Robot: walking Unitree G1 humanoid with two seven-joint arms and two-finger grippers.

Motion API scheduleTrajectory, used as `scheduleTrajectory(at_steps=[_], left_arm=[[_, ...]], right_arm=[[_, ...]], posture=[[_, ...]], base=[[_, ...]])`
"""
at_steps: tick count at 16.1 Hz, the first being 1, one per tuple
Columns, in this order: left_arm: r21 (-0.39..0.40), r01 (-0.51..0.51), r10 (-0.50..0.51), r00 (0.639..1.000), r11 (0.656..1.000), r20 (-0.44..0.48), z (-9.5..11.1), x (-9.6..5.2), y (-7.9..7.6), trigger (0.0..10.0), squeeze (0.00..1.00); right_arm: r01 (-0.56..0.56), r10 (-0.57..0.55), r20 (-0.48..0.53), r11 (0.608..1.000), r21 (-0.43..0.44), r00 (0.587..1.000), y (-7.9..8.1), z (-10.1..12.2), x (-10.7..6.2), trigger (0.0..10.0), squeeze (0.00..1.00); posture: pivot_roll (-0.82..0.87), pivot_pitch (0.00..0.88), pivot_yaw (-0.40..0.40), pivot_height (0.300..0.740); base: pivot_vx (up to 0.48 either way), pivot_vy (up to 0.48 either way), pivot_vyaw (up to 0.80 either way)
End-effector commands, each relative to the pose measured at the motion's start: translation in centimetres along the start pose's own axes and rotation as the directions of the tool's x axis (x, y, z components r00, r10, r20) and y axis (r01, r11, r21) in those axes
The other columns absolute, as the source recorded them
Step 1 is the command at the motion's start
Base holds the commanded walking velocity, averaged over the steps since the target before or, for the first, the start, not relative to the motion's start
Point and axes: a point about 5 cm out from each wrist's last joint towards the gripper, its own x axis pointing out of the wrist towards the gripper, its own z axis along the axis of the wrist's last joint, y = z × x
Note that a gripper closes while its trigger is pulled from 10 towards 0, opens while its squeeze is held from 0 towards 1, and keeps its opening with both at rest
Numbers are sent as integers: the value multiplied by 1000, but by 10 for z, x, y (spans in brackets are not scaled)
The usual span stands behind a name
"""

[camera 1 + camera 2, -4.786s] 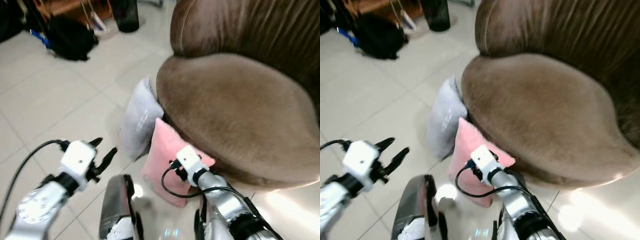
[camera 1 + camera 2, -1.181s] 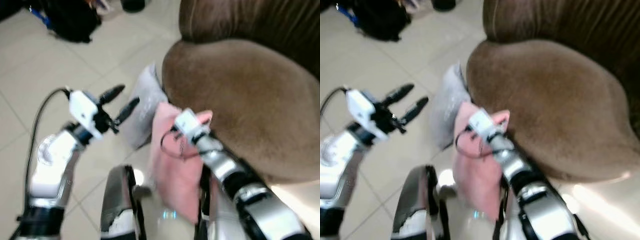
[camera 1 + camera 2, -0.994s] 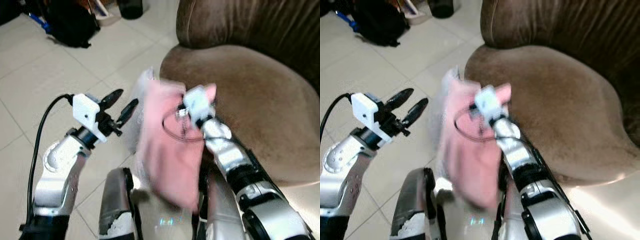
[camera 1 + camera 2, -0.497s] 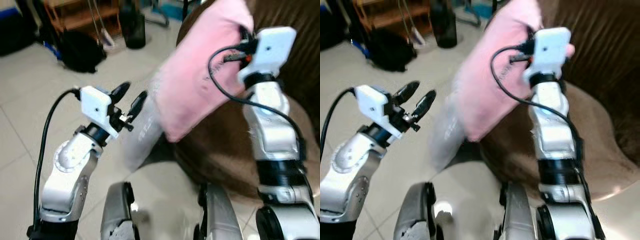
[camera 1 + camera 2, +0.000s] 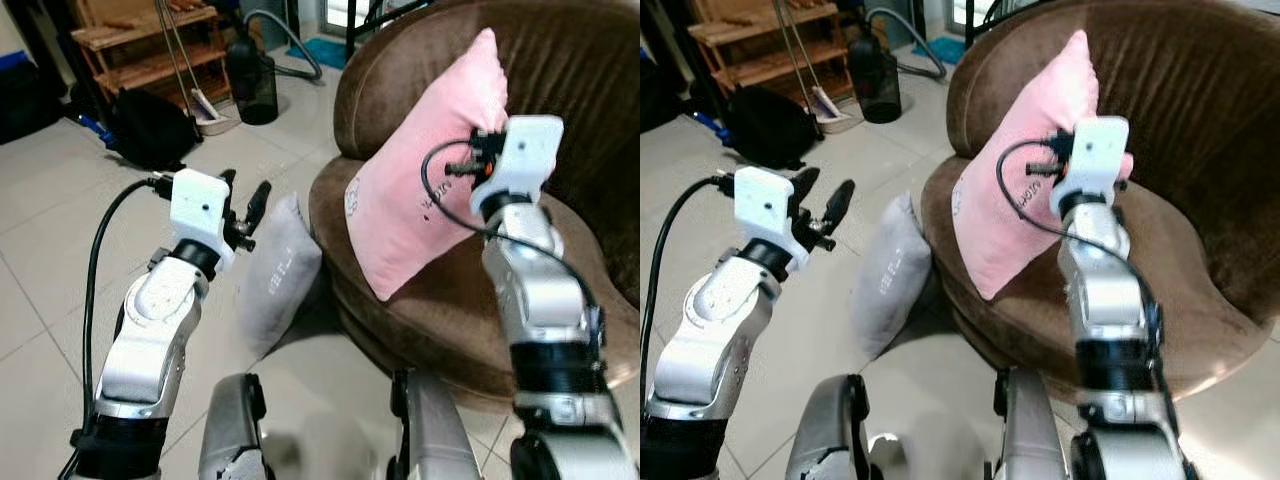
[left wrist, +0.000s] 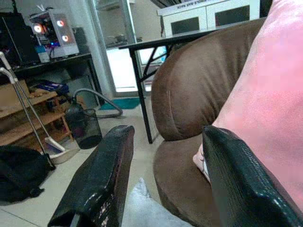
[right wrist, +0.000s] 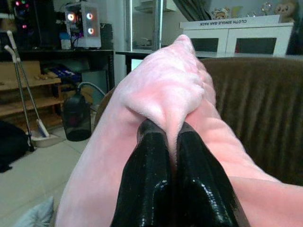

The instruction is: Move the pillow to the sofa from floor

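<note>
Pale tiled floor and round brown velvet sofa before me.
On my floor a grey cushion leans against the sofa base; a black bag sits well apart.

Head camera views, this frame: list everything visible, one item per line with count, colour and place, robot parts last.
pink pillow: one, pink, held up over the sofa seat, its lower corner near the seat.
grey pillow: one, grey, on the floor, leaning against the sofa's front.
sofa: one, brown, rounded, right of centre.
black bag: one, black, on the floor at upper left.
wooden shelf: one, brown, behind the bag.
black bin: one, dark, on the floor by the shelf, a grey hose behind it.
floor: pale tiles.
left gripper: one, black fingers apart, raised above the grey pillow, holding nothing.
right gripper: one, black fingers pinched on a fold of the pink pillow.
</note>
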Motion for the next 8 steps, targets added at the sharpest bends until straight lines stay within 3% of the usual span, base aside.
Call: scheduleTrajectory(at_steps=[1,6,8], left_arm=[[19,-10,10,1000,1000,-11,-3,-1,0,10000,0],[38,-34,33,999,999,25,1,1,0,10000,0],[25,-35,34,999,999,33,2,0,0,10000,0]], right_arm=[[-16,16,-18,1000,-16,1000,2,-1,2,10000,0],[29,-40,148,997,75,988,0,41,-6,10000,0],[20,-33,182,997,76,983,4,52,-20,10000,0]], posture=[[-60,0,38,550],[-72,0,33,589],[-79,0,28,609]], base=[[0,0,0],[0,0,0],[0,0,0]])
